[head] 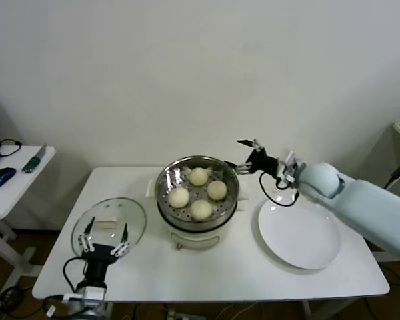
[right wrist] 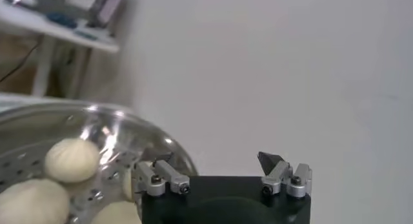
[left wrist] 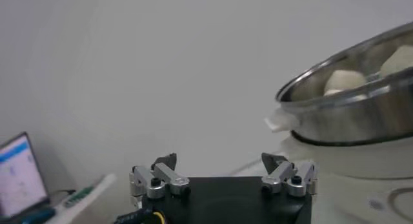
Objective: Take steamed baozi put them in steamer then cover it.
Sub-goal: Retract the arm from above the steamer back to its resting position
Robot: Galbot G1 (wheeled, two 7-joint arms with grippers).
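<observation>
All four baozi [head: 199, 193] sit in the steamer [head: 165, 200], so next is the lid [head: 109, 225]. It's left of the steamer, right by the empty, spread left gripper [head: 105, 240]; the right gripper [head: 243, 153], also spread, is above the right rim.

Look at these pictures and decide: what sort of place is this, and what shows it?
Probably a lab or office room staged as a kitchen test bench: a plain white table against a bare wall, a steamer of baozi, and a side desk with computer gear.

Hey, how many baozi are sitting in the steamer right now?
4, all inside the steamer: one baozi at the back, one on the robot's left, one on its right, one at the front. None on the plate.
</observation>
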